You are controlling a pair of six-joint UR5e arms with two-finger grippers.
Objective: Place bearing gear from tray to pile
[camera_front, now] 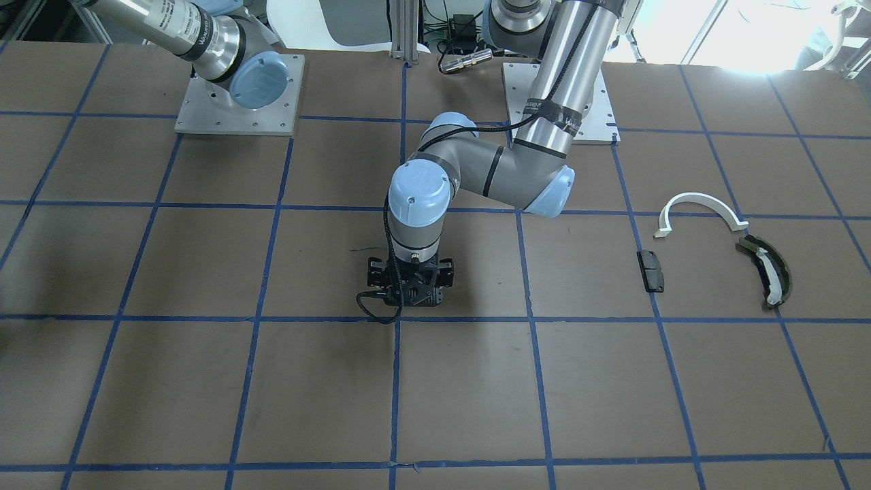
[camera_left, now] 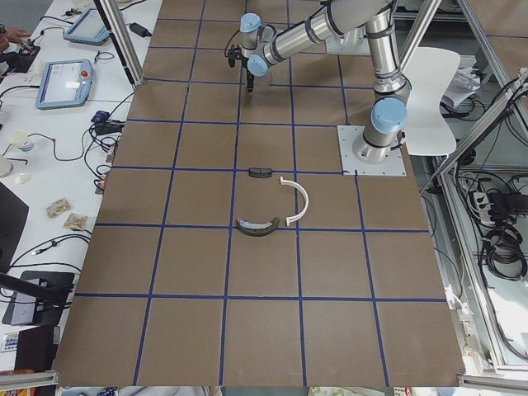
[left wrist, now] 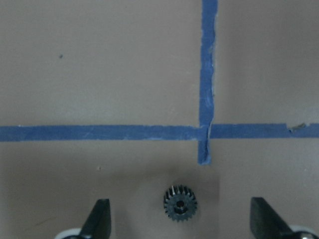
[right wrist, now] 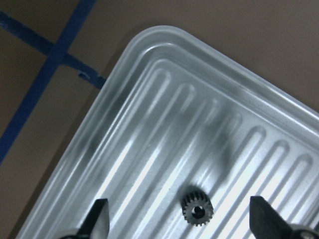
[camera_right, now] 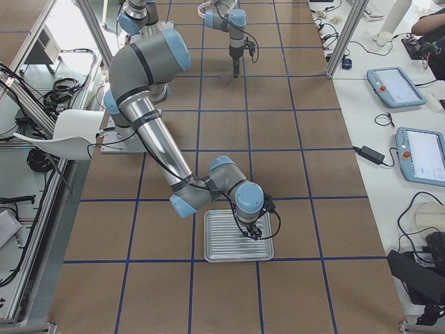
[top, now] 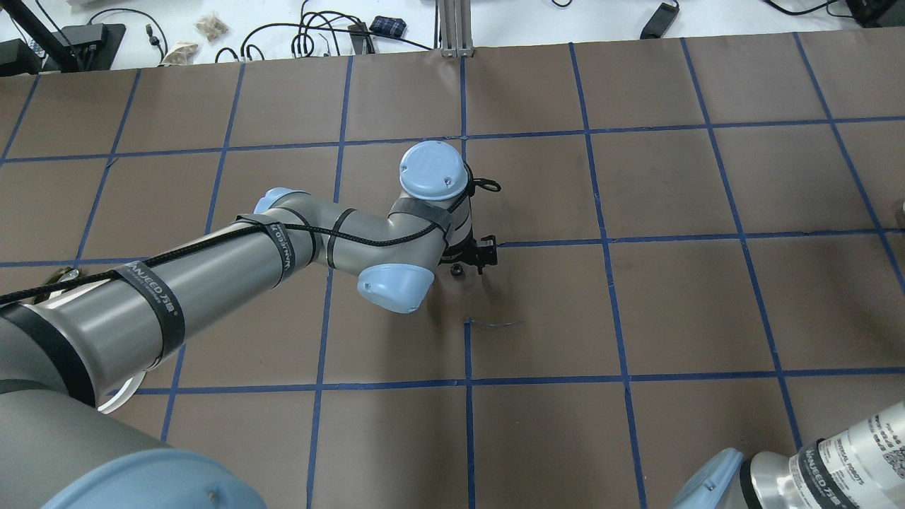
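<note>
A small black toothed bearing gear (right wrist: pixel 197 209) lies on the ribbed metal tray (right wrist: pixel 164 124). My right gripper (right wrist: pixel 179 201) is open just above it, with the gear between the fingers. A second black gear (left wrist: pixel 180 203) lies on the brown table between the open fingers of my left gripper (left wrist: pixel 179 211), near the table's middle (camera_front: pixel 407 294). The pile lies apart, on the robot's left: a white half-ring (camera_front: pixel 701 204), a black block (camera_front: pixel 650 270) and an olive curved piece with a white strip (camera_front: pixel 769 272).
The tray (camera_right: pixel 222 243) sits on the table's right end, shown only in the exterior right and right wrist views. Blue tape lines (left wrist: pixel 208 74) grid the brown table. The arm base plates (camera_front: pixel 238 95) stand at the robot's edge.
</note>
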